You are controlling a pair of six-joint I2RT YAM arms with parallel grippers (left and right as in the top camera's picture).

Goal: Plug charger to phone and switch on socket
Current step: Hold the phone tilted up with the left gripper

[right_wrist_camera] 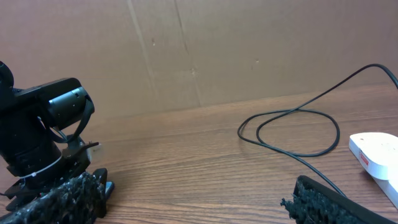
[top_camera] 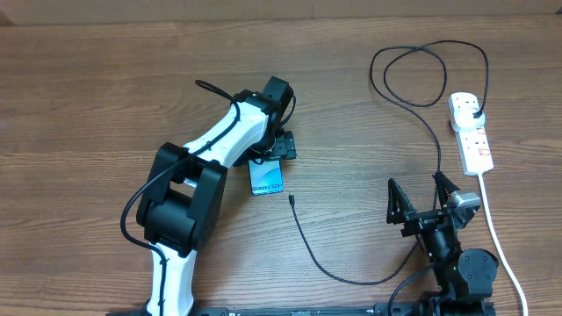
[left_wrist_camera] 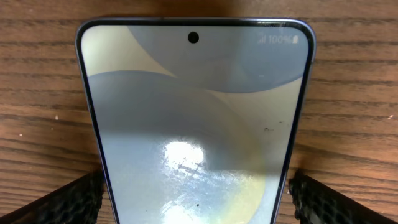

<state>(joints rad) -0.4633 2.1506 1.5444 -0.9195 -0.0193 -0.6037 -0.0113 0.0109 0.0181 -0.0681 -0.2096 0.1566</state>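
The phone (top_camera: 266,178) lies flat on the wooden table, screen lit; it fills the left wrist view (left_wrist_camera: 196,118). My left gripper (top_camera: 272,151) hangs over it, open, with a finger (left_wrist_camera: 68,202) on each side of the phone's long edges and a thin gap to each edge. The charger cable (top_camera: 309,250) ends in a small tip (top_camera: 291,198) just right of the phone, then loops back (right_wrist_camera: 292,134) to its black plug (top_camera: 475,111) seated in the white socket (top_camera: 471,132). My right gripper (top_camera: 421,200) is open and empty (right_wrist_camera: 193,205), near the front edge.
The socket's thick white cord (top_camera: 499,241) runs down the right side past my right arm's base. A cardboard wall (right_wrist_camera: 199,50) stands behind the table. My left arm (top_camera: 189,189) lies across the left middle of the table.
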